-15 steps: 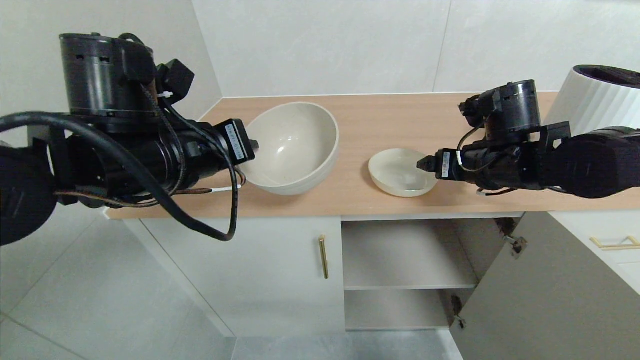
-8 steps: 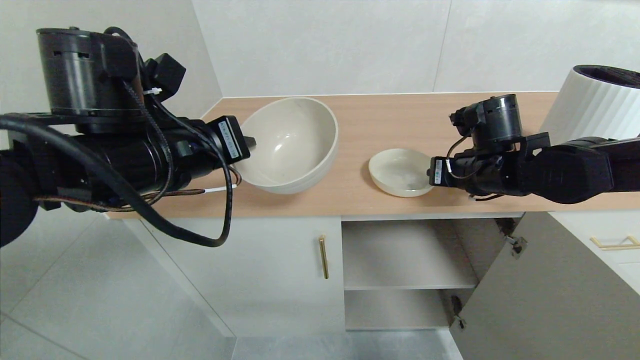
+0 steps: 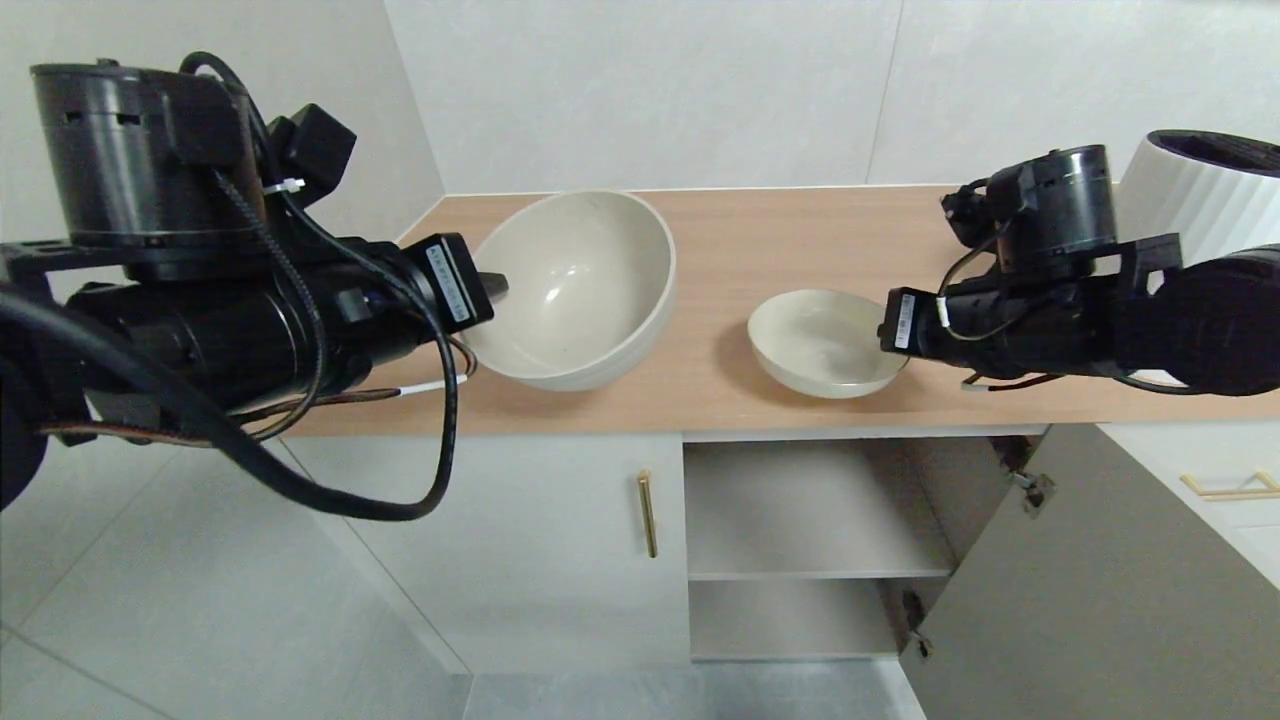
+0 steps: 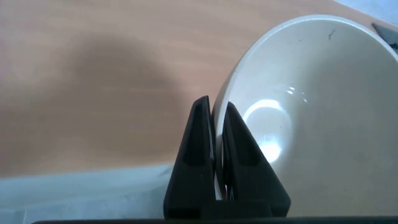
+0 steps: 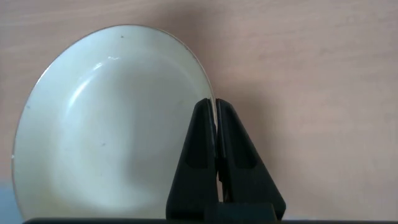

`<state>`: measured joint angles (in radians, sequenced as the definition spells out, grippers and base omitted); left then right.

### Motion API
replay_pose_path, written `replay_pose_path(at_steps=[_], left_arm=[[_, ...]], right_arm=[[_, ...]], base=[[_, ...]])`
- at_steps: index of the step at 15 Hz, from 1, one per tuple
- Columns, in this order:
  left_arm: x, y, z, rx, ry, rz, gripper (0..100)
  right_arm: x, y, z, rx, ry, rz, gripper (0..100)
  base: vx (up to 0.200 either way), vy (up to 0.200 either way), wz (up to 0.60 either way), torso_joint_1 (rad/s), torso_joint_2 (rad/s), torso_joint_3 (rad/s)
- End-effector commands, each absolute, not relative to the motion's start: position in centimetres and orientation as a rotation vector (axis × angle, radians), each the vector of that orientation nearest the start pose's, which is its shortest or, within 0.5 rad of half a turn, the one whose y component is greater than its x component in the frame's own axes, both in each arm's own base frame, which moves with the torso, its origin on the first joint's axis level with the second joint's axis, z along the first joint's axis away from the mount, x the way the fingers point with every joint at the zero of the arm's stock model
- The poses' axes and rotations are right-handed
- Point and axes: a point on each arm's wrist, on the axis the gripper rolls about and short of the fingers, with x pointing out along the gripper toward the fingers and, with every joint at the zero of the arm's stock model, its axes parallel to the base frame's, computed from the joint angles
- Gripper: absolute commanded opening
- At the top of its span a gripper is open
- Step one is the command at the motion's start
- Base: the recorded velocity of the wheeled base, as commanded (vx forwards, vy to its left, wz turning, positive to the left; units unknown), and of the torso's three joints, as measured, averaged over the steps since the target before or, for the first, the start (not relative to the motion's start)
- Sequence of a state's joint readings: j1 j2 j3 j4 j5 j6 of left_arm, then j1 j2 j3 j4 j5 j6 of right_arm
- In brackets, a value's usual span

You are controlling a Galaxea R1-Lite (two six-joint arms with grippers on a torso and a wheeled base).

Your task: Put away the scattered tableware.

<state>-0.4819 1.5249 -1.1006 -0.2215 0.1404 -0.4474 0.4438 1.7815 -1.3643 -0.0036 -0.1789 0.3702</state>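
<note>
A large cream bowl [image 3: 580, 285] is held tilted above the wooden counter [image 3: 740, 240] on the left, and my left gripper [image 3: 490, 290] is shut on its near rim. In the left wrist view the rim of the large bowl [image 4: 311, 118] passes between the two black fingers of the left gripper [image 4: 214, 118]. A small cream bowl [image 3: 820, 340] is raised and tilted near the counter's front edge, with my right gripper [image 3: 895, 325] shut on its right rim. The right wrist view shows the small bowl [image 5: 106, 124] pinched at its edge by the right gripper [image 5: 216, 118].
A white ribbed container [image 3: 1200, 190] stands at the counter's far right. Below the counter a cupboard stands open with bare shelves [image 3: 810, 520], its door [image 3: 1090, 590] swung out to the right. A shut door with a gold handle [image 3: 647, 515] is on the left.
My right gripper closed on the small bowl's rim and lifted it, tipping it up and slightly right. My left gripper raised the large bowl a little.
</note>
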Motion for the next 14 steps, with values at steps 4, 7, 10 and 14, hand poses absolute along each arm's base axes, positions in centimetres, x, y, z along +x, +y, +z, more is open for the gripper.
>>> replay_pose_path(at_steps=[4, 7, 10, 14], left_arm=[[22.2, -11.3, 25.9, -0.353, 0.318, -0.281, 0], [20.2, -10.8, 24.8, -0.339, 0.347, -0.296, 0], [19.5, -10.5, 22.7, -0.317, 0.411, -0.283, 0], [19.7, -10.8, 21.6, -0.302, 0.453, -0.283, 0]], right_arm=[[24.3, 12.0, 26.6, 0.264, 0.475, 0.301, 0], [22.9, 11.3, 25.3, 0.257, 0.518, 0.297, 0], [21.5, 10.7, 23.6, 0.244, 0.571, 0.302, 0], [21.5, 10.8, 22.9, 0.241, 0.604, 0.327, 0]], base=[[0.0, 0.0, 0.0, 0.0, 0.0, 0.0], [0.0, 0.0, 0.0, 0.0, 0.0, 0.0], [0.0, 0.0, 0.0, 0.0, 0.0, 0.0], [-0.2, 0.0, 0.0, 0.002, 0.0, 0.006]])
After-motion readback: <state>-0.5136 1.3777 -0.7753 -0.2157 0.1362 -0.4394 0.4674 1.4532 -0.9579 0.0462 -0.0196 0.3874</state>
